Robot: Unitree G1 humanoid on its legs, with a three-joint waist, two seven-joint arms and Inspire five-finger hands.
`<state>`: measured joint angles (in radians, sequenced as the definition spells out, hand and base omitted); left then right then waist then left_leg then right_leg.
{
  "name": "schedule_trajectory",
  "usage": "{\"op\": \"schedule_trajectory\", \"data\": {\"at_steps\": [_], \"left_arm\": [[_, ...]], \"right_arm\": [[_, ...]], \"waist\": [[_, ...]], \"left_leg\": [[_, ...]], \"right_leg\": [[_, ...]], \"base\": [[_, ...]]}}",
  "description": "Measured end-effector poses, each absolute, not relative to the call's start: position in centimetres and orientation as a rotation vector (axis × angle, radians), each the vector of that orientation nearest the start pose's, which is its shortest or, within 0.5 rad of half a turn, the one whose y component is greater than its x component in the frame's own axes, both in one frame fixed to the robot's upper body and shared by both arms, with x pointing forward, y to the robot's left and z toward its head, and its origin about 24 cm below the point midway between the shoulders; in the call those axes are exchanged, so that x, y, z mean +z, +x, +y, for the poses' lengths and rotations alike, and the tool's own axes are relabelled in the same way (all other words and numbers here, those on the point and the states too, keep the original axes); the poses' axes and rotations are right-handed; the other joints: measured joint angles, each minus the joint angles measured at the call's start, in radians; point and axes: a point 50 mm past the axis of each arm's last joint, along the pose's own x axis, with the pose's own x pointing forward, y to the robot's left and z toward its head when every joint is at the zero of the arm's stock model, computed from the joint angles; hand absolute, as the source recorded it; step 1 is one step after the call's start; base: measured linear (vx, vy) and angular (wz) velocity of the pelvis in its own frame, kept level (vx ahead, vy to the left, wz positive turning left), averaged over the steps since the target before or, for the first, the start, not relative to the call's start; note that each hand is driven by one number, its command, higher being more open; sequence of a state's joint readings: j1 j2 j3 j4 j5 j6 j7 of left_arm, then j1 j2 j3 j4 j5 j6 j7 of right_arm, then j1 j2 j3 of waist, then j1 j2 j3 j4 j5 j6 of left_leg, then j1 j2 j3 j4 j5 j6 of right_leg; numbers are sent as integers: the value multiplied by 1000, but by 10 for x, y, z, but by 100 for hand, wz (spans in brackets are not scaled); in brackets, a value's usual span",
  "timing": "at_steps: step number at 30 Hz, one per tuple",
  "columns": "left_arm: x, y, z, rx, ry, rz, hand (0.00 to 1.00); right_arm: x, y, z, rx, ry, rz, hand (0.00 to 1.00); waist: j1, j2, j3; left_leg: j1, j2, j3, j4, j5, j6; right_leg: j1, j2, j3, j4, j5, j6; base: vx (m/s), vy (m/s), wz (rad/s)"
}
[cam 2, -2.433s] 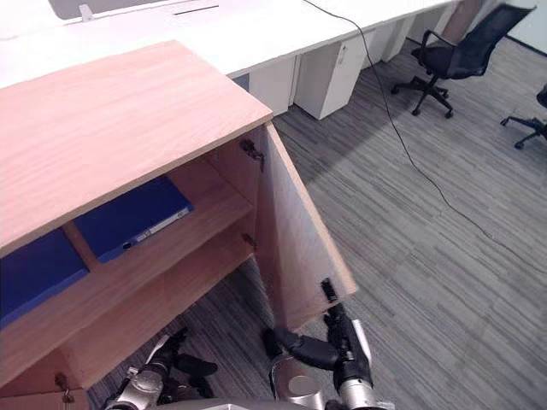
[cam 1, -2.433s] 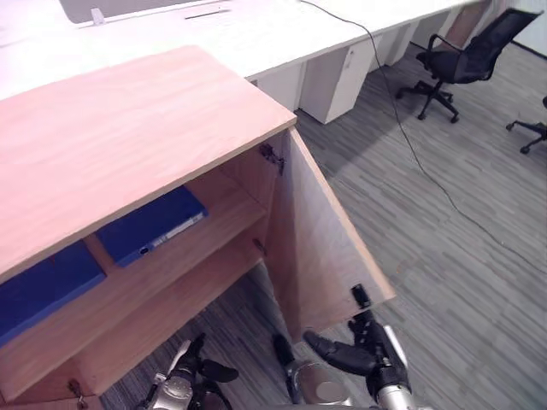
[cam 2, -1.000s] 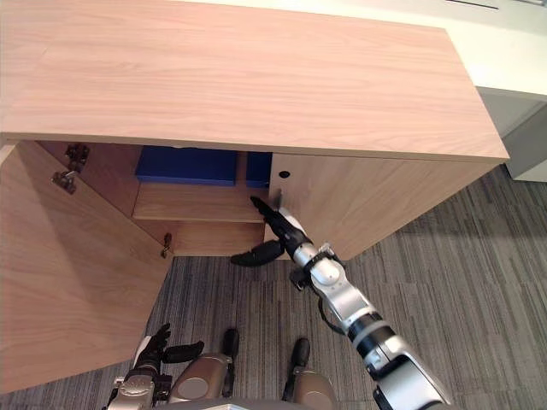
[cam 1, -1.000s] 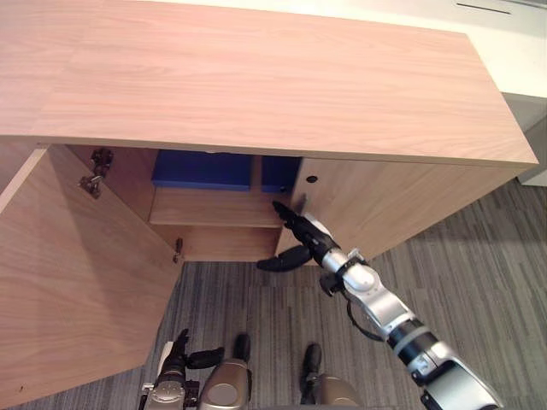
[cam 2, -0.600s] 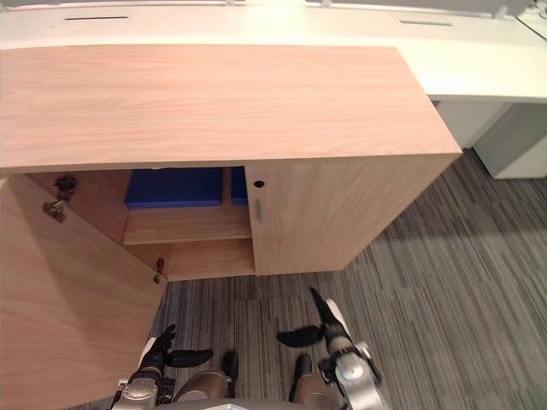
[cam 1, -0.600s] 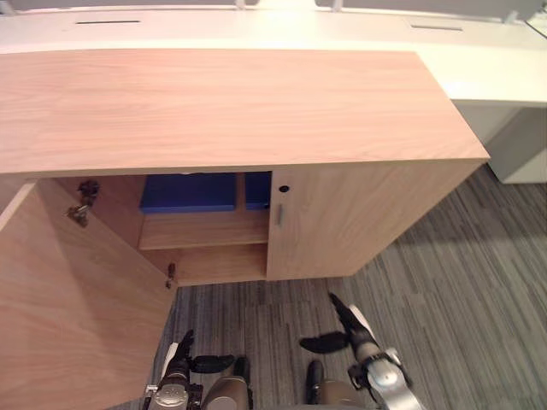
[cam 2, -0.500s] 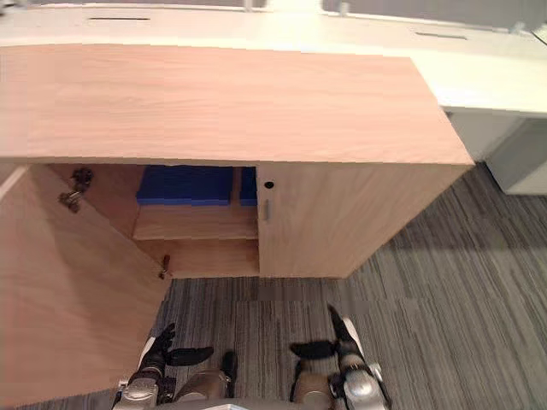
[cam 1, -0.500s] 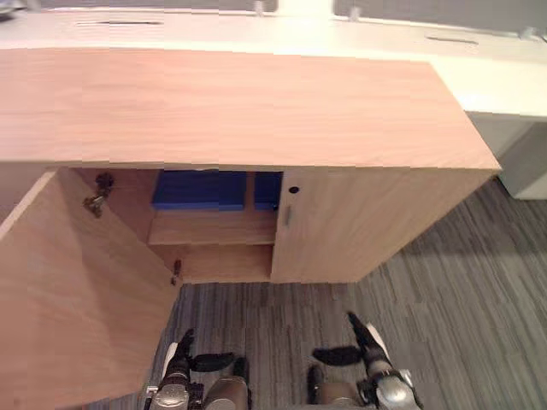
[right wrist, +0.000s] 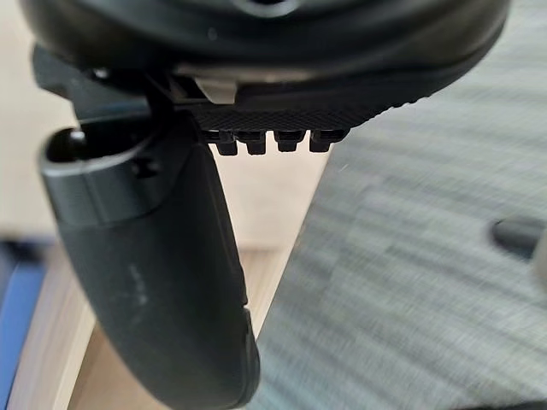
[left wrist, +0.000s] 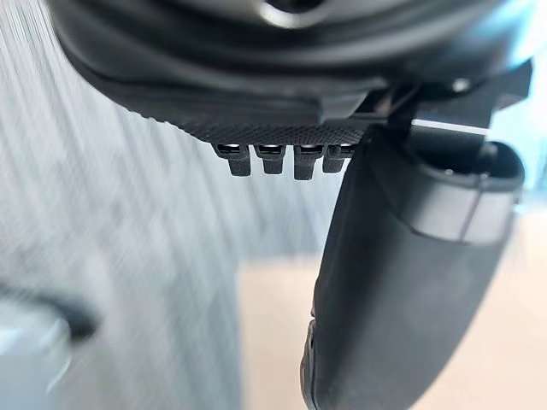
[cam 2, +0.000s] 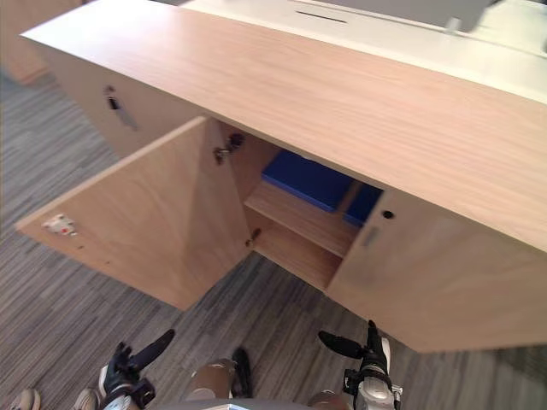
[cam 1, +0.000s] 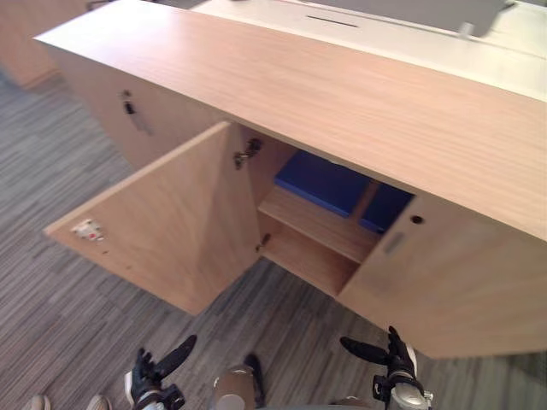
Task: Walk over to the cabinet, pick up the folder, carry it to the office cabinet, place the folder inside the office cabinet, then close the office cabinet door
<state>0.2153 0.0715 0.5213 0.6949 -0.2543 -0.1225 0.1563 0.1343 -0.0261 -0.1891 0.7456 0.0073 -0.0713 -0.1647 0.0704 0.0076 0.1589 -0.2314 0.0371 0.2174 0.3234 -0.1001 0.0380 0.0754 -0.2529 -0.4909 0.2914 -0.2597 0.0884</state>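
- Blue folder (cam 1: 323, 182) lies flat on the office cabinet's (cam 1: 359, 94) upper shelf (cam 1: 312, 224).
- My left hand (cam 1: 152, 371) and right hand (cam 1: 391, 357) hang low, fingers spread, empty.
- Best to push the open door (cam 1: 162, 222) near its free edge, palm flat, one steady swing.

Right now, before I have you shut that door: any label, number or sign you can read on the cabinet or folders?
No text here is readable.
White sticker with red marks, inside face of the open door: too small to read.
Blue folder and second blue folder on the upper shelf: no label showing.
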Motion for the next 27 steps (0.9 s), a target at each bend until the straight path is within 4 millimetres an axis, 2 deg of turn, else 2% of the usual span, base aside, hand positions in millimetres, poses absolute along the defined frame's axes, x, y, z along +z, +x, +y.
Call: {"op": "schedule_trajectory", "data": {"at_steps": [2,4,6,9,12,15,18,22,27], "left_arm": [[-97,85,308,918,-162,613,100],[-76,87,329,943,-97,525,100],[-43,97,354,959,12,403,100],[-8,118,367,917,96,233,100],[15,142,363,829,148,124,100],[24,162,349,711,176,78,100],[24,175,337,614,178,76,100],[21,178,334,599,199,93,100],[16,180,327,562,216,114,100]], "right_arm": [[-127,138,-197,-370,5,790,100],[-127,141,-191,-345,3,787,100],[-128,139,-187,-317,-5,795,100],[-131,137,-189,-314,-14,813,100],[-134,132,-193,-309,-25,838,100],[-139,125,-193,-297,-22,871,100],[-143,120,-191,-286,-16,901,100],[-145,113,-194,-283,-21,924,100],[-147,107,-199,-287,-34,943,100]], "waist": [[6,-16,-10],[27,-19,-11],[37,-23,-14],[36,-29,-18],[26,-30,-19],[12,-38,-27],[-11,-43,-31],[-12,-44,-36],[-14,-34,-43]], "left_leg": [[2,-47,-34,-40,10,-6],[8,-60,-42,-57,14,-6],[24,-70,-55,-88,30,2],[57,-74,-71,-176,83,2],[109,-62,-74,-266,125,3],[142,-38,-68,-314,145,-9],[162,-12,-53,-330,151,-16],[183,5,-27,-359,166,-36],[188,17,-28,-411,221,-48]], "right_leg": [[18,-11,15,-36,-17,0],[31,-8,20,-67,-13,2],[51,5,47,-103,21,11],[56,23,84,-142,67,6],[67,49,119,-160,105,-7],[69,77,162,-172,134,-14],[70,98,204,-175,149,-17],[70,112,239,-194,150,-16],[59,127,252,-212,150,-16]], "base": [[46,95,69],[58,35,25],[89,-22,12],[97,-50,15],[58,-64,-4],[45,-70,-15],[20,-64,-23],[-19,-73,-26],[-73,-50,-2]]}}
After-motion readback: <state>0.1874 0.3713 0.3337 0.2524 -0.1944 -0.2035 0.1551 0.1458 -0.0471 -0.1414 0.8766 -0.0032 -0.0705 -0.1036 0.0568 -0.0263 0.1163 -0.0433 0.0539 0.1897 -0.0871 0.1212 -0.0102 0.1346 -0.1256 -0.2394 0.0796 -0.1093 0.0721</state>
